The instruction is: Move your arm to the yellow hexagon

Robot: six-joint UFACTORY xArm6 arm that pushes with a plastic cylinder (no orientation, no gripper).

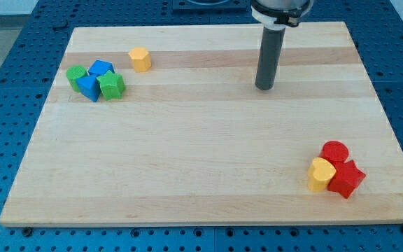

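The yellow hexagon point(140, 59) is lying near the top left of the wooden counter point(201, 168), standing alone, just to the right of and slightly above a tight cluster of four blocks. That cluster is being made up of a green block point(76, 75) at its left end, a blue block point(101, 68) at its top, a blue triangle point(88, 87) at its lower edge and a green star-like block point(111, 85) at its right; these appear to be touching one another. The hexagon is being kept apart from them by a small gap, so it can likely be reached without the cluster being disturbed.

My tip point(264, 87) is being held on the counter in the upper right of centre, well apart from the hexagon and to its right, with bare wood between the two. No gripper is fitted to this rod, so nothing is being clasped or released; only pushing is possible.

At the bottom right, a red cylinder point(335, 150), a yellow heart-shaped block point(320, 174) and a red star-like block point(345, 179) are sitting huddled together, far from the path. The approach is judged as not yet begun: a mostly leftward slide, slightly towards the view's top, is being called for.
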